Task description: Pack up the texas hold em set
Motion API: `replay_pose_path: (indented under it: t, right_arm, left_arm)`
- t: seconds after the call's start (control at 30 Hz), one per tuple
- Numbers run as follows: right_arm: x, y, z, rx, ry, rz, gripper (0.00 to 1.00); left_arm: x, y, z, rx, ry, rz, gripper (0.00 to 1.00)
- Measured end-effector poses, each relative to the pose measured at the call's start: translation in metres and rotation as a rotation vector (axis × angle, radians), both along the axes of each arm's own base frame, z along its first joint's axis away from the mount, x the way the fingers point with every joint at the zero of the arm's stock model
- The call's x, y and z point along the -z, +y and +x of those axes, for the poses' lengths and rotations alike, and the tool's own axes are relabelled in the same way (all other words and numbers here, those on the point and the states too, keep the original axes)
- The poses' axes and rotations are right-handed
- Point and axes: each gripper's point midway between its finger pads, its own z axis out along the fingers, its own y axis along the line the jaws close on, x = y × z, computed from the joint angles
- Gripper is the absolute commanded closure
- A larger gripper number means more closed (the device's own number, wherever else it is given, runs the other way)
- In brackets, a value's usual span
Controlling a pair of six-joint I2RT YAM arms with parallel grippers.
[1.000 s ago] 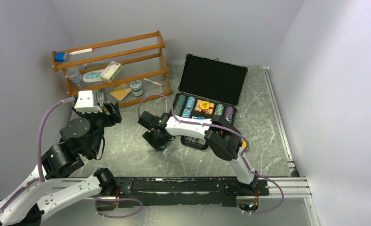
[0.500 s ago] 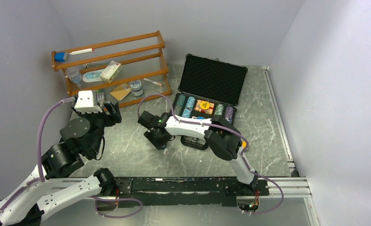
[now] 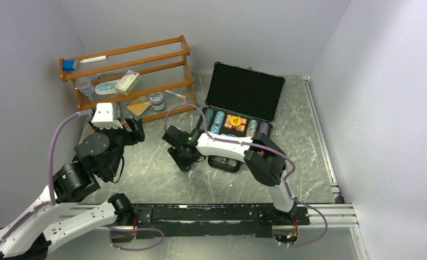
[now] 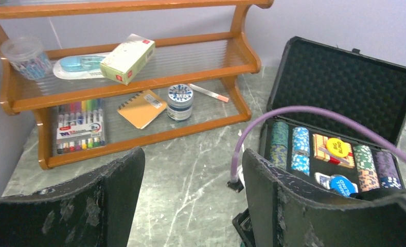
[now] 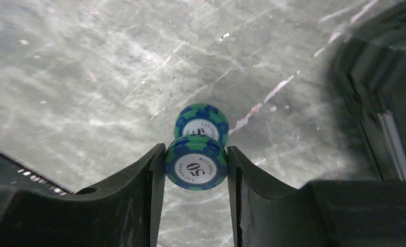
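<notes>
Clamping a green-blue chip (image 5: 195,167) over tabletop (image 5: 87,67) beside the case (image 3: 244,91) edge, right fingers (image 5: 139,206); left fingers (image 4: 113,190) apart.

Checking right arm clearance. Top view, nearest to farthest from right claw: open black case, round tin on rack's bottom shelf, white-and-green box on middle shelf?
From the right claw, shut on a blue-and-green poker chip:
1. Open black foam-lined case, just right.
2. Round patterned tin, orange wooden rack's bottom shelf, beyond, leftward.
3. White-and-green cardboard box, middle shelf, farther left.
</notes>
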Motion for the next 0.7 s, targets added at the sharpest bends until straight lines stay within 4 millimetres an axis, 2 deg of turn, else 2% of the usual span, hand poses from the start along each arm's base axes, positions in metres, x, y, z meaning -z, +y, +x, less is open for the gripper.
replay_pose_path:
  t: [0.23,0.37,0.43,0.53,0.63,0.7]
  right_arm:
    - [-0.054,0.006,0.007,0.081,-0.023,0.178,0.85]
    - [-0.068,0.004,0.012,0.135,-0.021,0.249,0.85]
    - [-0.069,-0.002,0.014,0.177,-0.003,0.274,0.85]
    - [-0.071,-0.016,0.022,0.265,0.024,0.31,0.84]
    - [-0.079,-0.033,0.034,0.379,0.043,0.368,0.84]
    - [-0.088,-0.042,0.042,0.449,0.047,0.417,0.83]
  left_arm:
    - [0.008,-0.017,-0.002,0.069,0.036,-0.068,0.25]
    - [0.022,-0.033,-0.006,0.129,0.074,-0.149,0.23]
    - [0.038,-0.044,-0.007,0.163,0.115,-0.18,0.19]
    - [0.075,-0.065,-0.011,0.228,0.206,-0.201,0.11]
    - [0.123,-0.091,-0.015,0.297,0.331,-0.192,0.09]
    - [0.146,-0.105,-0.016,0.336,0.391,-0.188,0.1]
